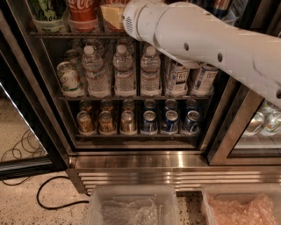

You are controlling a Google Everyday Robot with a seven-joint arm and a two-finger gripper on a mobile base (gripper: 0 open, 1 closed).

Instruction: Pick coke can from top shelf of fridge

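The coke can [82,10], red with white script, stands on the top shelf [52,34] of the fridge [145,160], at the top edge of the view; its top is cut off. My white arm [197,39] reaches in from the right. The gripper [111,15] shows only as a tan part at the arm's end, just right of the coke can at the same shelf height. Most of it is hidden by the wrist and the frame edge. Whether it touches the can I cannot tell.
A green-labelled can [45,10] stands left of the coke can. Water bottles [123,70] and cans fill the middle rack; gold-brown cans [105,122] and blue cans [170,122] the lower one. Two clear bins [131,206] sit on the floor, with a black cable [52,195] at left.
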